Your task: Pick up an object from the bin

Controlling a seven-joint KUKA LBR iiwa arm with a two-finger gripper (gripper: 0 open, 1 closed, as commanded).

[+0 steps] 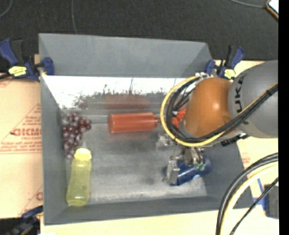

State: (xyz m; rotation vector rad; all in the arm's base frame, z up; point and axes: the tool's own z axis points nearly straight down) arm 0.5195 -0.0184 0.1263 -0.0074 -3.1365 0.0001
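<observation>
My gripper [182, 159] hangs low over the bin's front right corner, under the orange wrist cover. Right beneath it lies a small blue thing [189, 173] with a green bit on its right end, partly hidden by the gripper's metal parts. I cannot tell whether the gripper touches it. A red-orange cylinder [132, 122] lies on its side near the back wall, to the left of the gripper.
A bunch of dark purple grapes [73, 131] sits at the left wall. A translucent yellow bottle [79, 176] lies in front of the grapes, toward the front left corner. The arm and its cables cover the bin's right side.
</observation>
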